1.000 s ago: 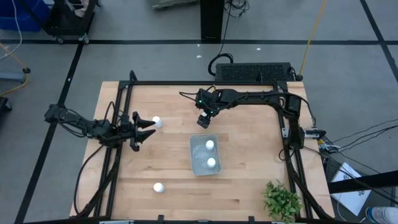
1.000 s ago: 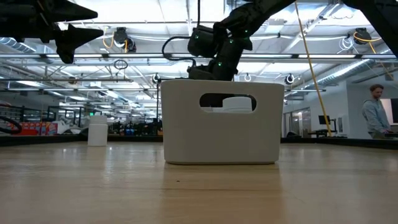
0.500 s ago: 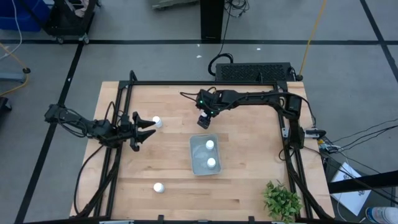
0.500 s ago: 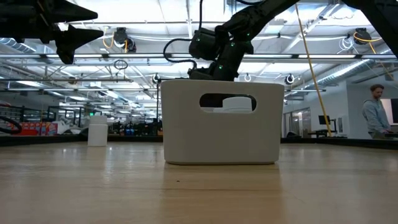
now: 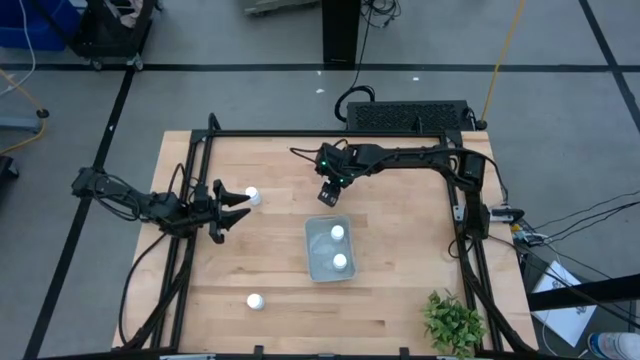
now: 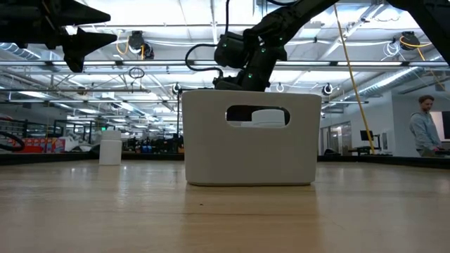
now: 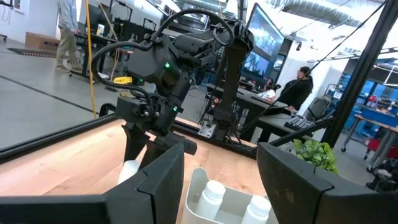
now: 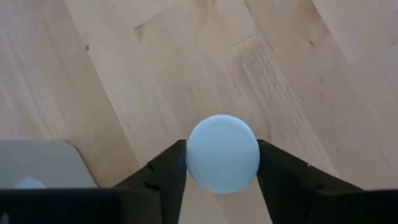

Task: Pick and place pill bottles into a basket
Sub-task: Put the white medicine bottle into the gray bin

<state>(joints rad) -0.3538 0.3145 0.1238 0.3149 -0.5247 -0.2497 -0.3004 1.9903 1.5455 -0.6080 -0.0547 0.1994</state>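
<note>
My right gripper [image 5: 328,196] points down just beyond the basket's far end and is shut on a white pill bottle [image 8: 222,154], whose round cap shows between the two dark fingers. The pale basket [image 5: 330,250] holds two pill bottles [image 5: 338,232] [image 5: 340,262], both standing upright. A second loose bottle [image 5: 253,196] stands on the table in front of my left gripper [image 5: 226,208], which is open, level and holds nothing. A third bottle [image 5: 256,301] stands near the table's front edge. My right gripper pinches the bottle's upper part between its two fingers, one on each opposite side of the cap's rim [image 8: 189,159]. The fingers come from above, pointing down. The bottle stays upright, and its lower body [image 7: 129,171] shows below the fingers. My left finger hides its base.
A green plant [image 5: 452,322] stands at the table's front right corner. A black frame [image 5: 320,133] runs along the table's far, left and right sides. Bare wood lies between the basket and the left arm. A person [image 6: 424,125] stands in the room beyond the table.
</note>
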